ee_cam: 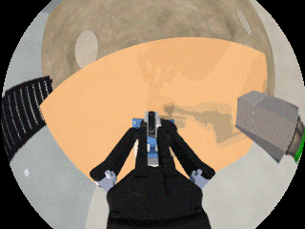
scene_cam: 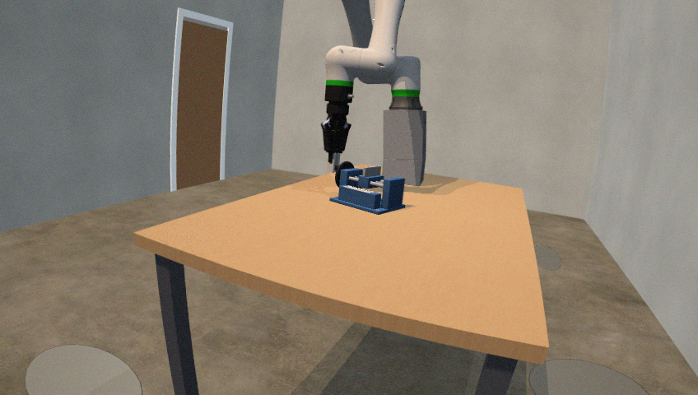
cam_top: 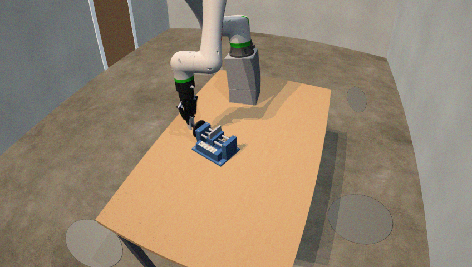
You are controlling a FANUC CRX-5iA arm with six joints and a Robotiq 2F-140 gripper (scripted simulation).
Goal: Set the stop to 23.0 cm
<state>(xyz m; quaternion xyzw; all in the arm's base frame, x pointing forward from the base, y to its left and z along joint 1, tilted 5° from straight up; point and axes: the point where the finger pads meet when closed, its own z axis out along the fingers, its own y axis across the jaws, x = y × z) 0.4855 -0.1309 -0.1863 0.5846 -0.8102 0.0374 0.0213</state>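
A blue screw-stop fixture [cam_top: 228,148] [scene_cam: 393,192] [ee_cam: 136,123] stands on the table. Its stop, a grey plate [cam_top: 214,132] [scene_cam: 372,170] on a blue carriage, sits on the rods between the end blocks, nearer the handwheel end. A white scale [cam_top: 207,147] with a small red mark runs along the front; its figures are too small to read. The black handwheel [cam_top: 199,123] [scene_cam: 344,165] is at the left end. My gripper [cam_top: 190,124] [scene_cam: 335,163] [ee_cam: 151,115] points down beside the wheel's outer face, its fingers nearly together on the wheel's dark handle, which they mostly hide.
The fixture stands on a wooden table [cam_top: 211,198] [scene_cam: 392,259] [ee_cam: 95,114], near its left edge. The arm's grey pedestal [cam_top: 243,79] [scene_cam: 403,146] [ee_cam: 267,114] stands behind at the right. The blue end block and rods are close to the wheel.
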